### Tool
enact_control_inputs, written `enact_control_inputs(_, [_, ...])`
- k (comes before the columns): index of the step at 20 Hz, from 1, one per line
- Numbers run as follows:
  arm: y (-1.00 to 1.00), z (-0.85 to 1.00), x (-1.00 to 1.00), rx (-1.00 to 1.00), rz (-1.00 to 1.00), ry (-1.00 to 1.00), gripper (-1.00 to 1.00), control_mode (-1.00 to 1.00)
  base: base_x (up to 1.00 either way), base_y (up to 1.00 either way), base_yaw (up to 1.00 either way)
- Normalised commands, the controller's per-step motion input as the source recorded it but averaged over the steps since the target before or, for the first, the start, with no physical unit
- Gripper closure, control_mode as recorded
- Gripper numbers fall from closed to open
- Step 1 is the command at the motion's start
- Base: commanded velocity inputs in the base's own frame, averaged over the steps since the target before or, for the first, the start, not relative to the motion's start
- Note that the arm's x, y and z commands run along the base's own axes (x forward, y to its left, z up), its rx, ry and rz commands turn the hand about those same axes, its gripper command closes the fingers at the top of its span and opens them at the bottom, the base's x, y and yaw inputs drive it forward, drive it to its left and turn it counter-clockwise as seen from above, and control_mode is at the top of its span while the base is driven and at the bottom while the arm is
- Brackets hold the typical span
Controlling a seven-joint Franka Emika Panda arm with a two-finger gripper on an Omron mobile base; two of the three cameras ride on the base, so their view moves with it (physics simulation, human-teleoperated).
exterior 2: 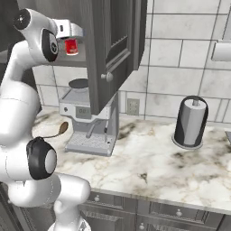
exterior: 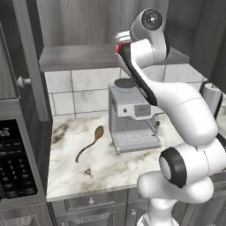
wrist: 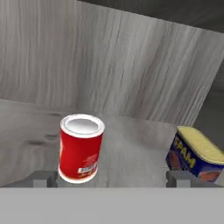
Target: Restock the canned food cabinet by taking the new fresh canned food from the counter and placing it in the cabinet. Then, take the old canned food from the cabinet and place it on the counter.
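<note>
The red can [wrist: 80, 148] stood upright on the grey shelf [wrist: 131, 153] inside the cabinet [exterior 2: 115, 49]. The blue can [wrist: 194, 154] with the yellow top sat near it on the same shelf, a little apart. The gripper [wrist: 113, 178] was spread wide, with one finger [wrist: 43, 178] beside the red can and the other in front of the blue can. It held nothing. On the counter [exterior: 101, 165] below lay a brown spoon [exterior: 90, 143] beside a coffee machine [exterior: 132, 119].
</note>
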Motion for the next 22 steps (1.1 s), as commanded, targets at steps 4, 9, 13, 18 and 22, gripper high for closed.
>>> enact_control_inputs(4, [-0.64,0.21,-0.85,0.28,-0.11,0.28,-1.00,-1.00,0.00,0.00,0.00])
enact_control_inputs(9, [-1.00,-0.48,-0.59,0.25,-0.01,0.17,-1.00,-1.00,0.00,0.00,0.00])
enact_control_inputs(13, [-0.61,-0.29,-0.09,0.15,-0.05,-0.03,-1.00,-1.00,0.00,0.00,0.00])
enact_control_inputs(18, [-0.07,-0.46,0.25,0.01,-0.07,0.00,-1.00,-1.00,0.00,0.00,0.00])
enact_control_inputs(22, [-0.09,-0.19,0.64,0.00,-0.04,0.00,-1.00,-1.00,0.00,0.00,0.00])
